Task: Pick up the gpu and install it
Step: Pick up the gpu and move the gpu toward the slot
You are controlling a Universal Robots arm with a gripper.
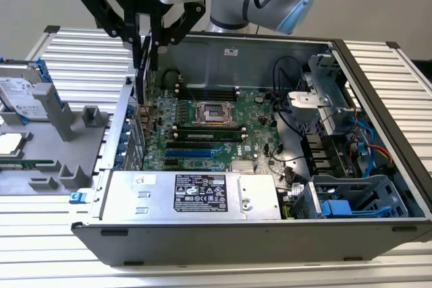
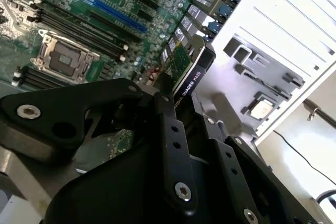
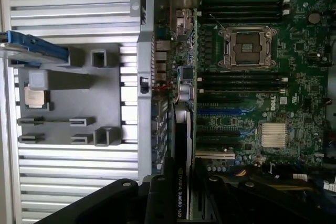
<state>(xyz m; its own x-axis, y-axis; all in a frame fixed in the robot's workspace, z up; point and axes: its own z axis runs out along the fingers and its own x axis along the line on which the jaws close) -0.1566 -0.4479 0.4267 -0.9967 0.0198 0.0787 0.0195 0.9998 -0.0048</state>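
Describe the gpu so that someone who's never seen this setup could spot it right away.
Find the open computer case in the exterior view; at its end on that view's left the gripper hangs over the motherboard. The gpu is the thin card clamped upright in its grip, green on one face, black-edged, off the board while the motherboard lies flat.

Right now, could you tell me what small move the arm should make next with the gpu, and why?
Probably a slight shift inward over the expansion slots: the end effector is shut on the gpu, which hangs by the case wall at the exterior view's left, not yet seated in any slot.
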